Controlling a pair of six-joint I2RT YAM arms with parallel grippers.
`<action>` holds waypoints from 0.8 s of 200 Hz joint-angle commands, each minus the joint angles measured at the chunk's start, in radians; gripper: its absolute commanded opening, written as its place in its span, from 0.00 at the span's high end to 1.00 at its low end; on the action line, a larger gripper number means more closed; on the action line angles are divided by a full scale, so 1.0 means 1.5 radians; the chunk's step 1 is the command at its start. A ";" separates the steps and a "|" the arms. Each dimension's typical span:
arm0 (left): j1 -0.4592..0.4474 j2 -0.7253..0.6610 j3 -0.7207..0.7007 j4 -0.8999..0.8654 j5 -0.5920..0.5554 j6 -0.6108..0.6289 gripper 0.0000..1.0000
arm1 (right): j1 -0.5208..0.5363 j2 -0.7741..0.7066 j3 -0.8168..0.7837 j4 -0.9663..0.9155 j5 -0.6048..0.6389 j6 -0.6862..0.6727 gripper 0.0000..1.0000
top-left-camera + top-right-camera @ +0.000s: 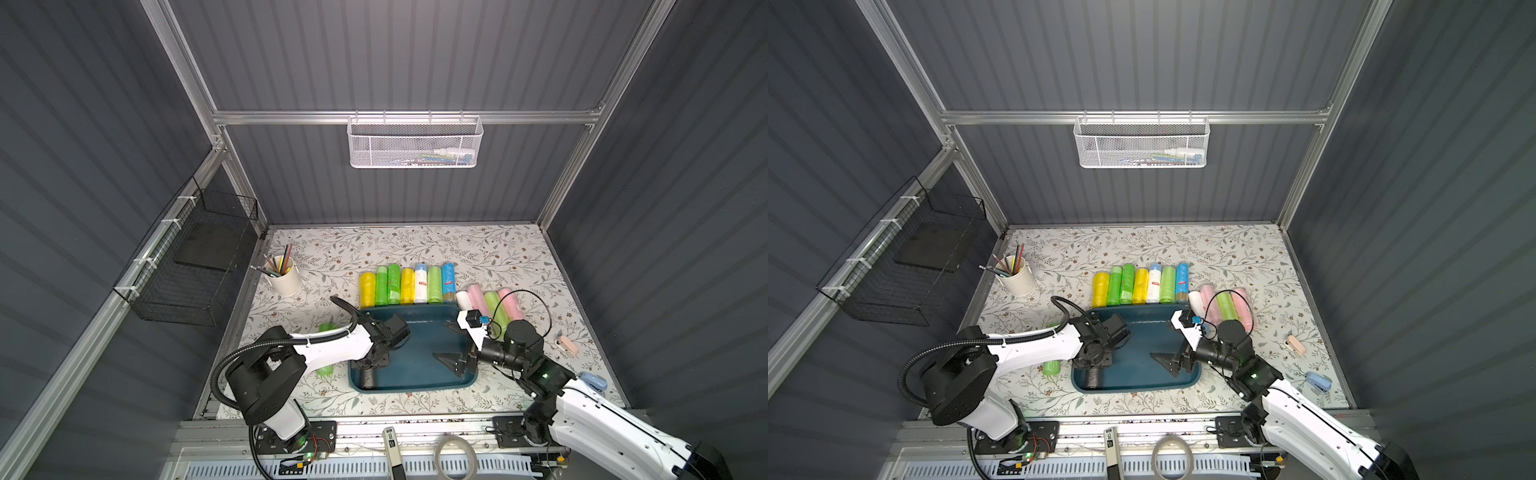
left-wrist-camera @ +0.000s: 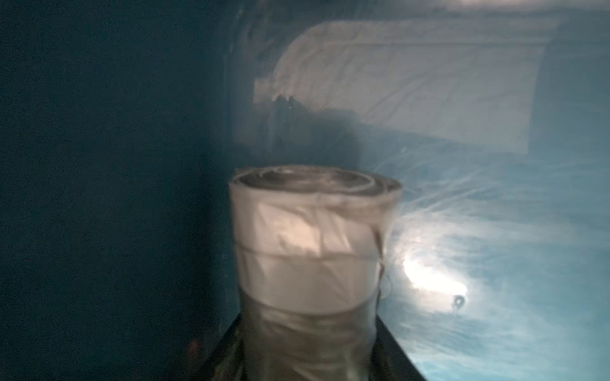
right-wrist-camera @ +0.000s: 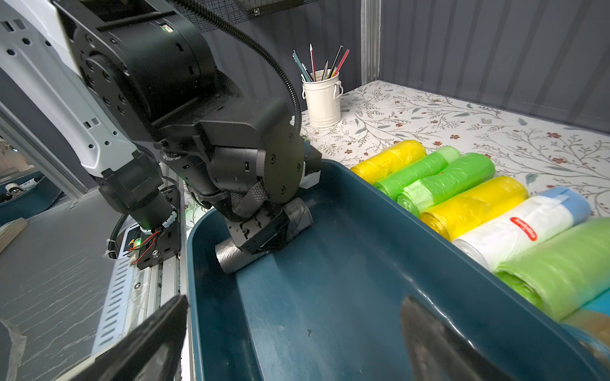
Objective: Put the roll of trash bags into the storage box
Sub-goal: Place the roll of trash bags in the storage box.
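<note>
A dark grey roll of trash bags (image 1: 368, 379) (image 1: 1093, 378) lies on the floor of the dark teal storage box (image 1: 419, 388) (image 1: 1138, 390), along its left wall near the front corner. My left gripper (image 1: 370, 365) (image 1: 1094, 363) (image 3: 260, 234) straddles the middle of the roll (image 3: 227, 255). In the blurred left wrist view its jaws lie against both sides of the roll (image 2: 307, 247). My right gripper (image 1: 451, 343) (image 1: 1169, 343) (image 3: 293, 306) hangs open over the box's right part (image 3: 330, 280), holding nothing.
Several coloured rolls (image 1: 407, 284) line the box's far rim, and pink and green rolls (image 1: 490, 305) lie at its right. A green roll (image 1: 326, 368) sits under my left arm. A pencil cup (image 1: 284, 276) stands back left. A blue stapler (image 1: 594, 380) lies right.
</note>
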 commanded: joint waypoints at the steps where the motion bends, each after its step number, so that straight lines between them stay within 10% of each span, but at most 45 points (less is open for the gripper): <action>1: -0.007 0.007 0.014 -0.018 -0.012 0.005 0.49 | 0.002 0.004 0.012 0.004 0.003 -0.005 0.01; 160: -0.018 -0.193 0.080 -0.125 -0.035 0.039 0.41 | 0.002 -0.004 0.009 0.004 0.006 -0.005 0.01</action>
